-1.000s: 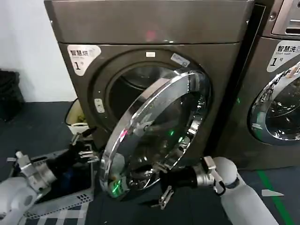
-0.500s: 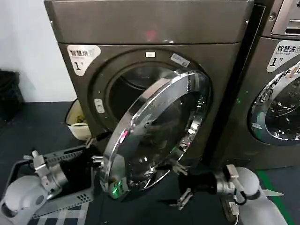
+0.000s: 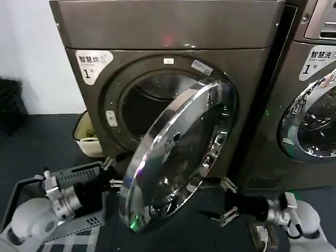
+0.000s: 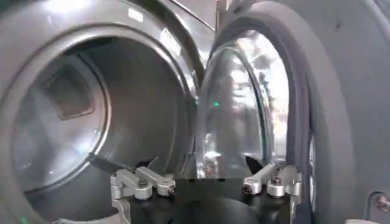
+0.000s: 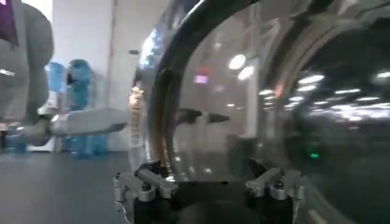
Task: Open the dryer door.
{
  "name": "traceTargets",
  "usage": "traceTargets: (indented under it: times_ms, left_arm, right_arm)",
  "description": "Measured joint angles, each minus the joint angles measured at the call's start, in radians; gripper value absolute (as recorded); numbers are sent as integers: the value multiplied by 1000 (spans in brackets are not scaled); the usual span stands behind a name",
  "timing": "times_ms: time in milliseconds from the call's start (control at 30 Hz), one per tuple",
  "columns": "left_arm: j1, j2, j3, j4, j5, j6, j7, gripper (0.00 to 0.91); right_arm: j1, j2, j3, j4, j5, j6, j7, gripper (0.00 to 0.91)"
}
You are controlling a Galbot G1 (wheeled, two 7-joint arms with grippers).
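The dryer (image 3: 173, 31) fills the middle of the head view, and its drum (image 4: 67, 122) is exposed. The dryer door (image 3: 181, 152) stands swung out partway, chrome ring and dark glass facing me. My left gripper (image 3: 113, 172) is open at the door's lower free edge, on its inner side. In the left wrist view the left gripper (image 4: 207, 175) faces the bowl glass (image 4: 234, 103) and grey inner face (image 4: 332, 115). My right gripper (image 3: 224, 200) is open, low and right of the door's outer side, holding nothing. The right gripper (image 5: 207, 176) looks at the door's outer glass (image 5: 256, 91).
A grey slatted basket (image 3: 29, 189) lies on the dark floor at the lower left. A cream tub (image 3: 85, 140) sits by the dryer's left foot. The lighter grey neighbouring machine (image 3: 310, 105) stands close on the right.
The left gripper is still at the door's lower free edge. The right gripper moved right, off the door's lower rim. The door has turned slightly, its free edge now lower and nearer me.
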Motion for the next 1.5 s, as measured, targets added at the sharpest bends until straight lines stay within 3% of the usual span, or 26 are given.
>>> traceTargets:
  times_ms: [267, 667, 900, 1100, 1500]
  left_arm:
    - [0, 7, 36, -31, 11, 7, 4, 907]
    - [-35, 21, 138, -58, 29, 7, 10, 907]
    - [-85, 45, 216, -57, 30, 6, 7, 907]
    - [-137, 62, 301, -52, 28, 8, 7, 907]
    - [-281, 75, 517, -31, 20, 5, 6, 907]
  right_arm:
    - [-97, 54, 164, 35, 13, 41, 87, 907]
    - [-258, 176, 426, 117, 119, 156, 454, 907]
    - [-329, 224, 575, 127, 189, 128, 656, 907]
    - [-342, 222, 718, 115, 205, 113, 825, 907]
    - [-330, 142, 1037, -39, 205, 15, 1094, 907]
